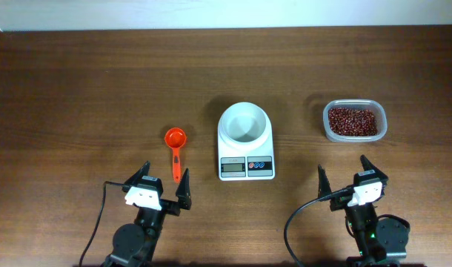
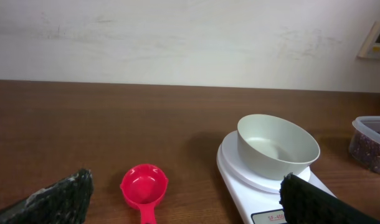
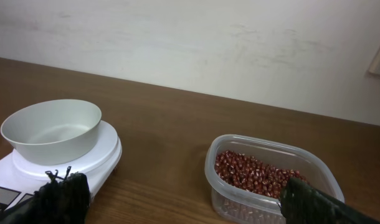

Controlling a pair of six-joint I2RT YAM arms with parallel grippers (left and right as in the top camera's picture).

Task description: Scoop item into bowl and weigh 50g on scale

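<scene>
Overhead: left pincer (image 1: 167,173) and right pincer (image 1: 341,165) gape empty; scale (image 1: 246,157) lettering illegible.

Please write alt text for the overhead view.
An empty round white bowl sits on a small white digital scale on a brown wooden table. A red plastic scoop lies to its left, a clear plastic tub of reddish-brown beans to its right. The left gripper and right gripper, both open, sit at the bottom.

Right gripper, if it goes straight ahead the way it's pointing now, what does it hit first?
Most likely the wall, passing above the tub of beans, which sits just ahead of the right gripper, slightly right of centre. The scale and bowl lie off left.
</scene>
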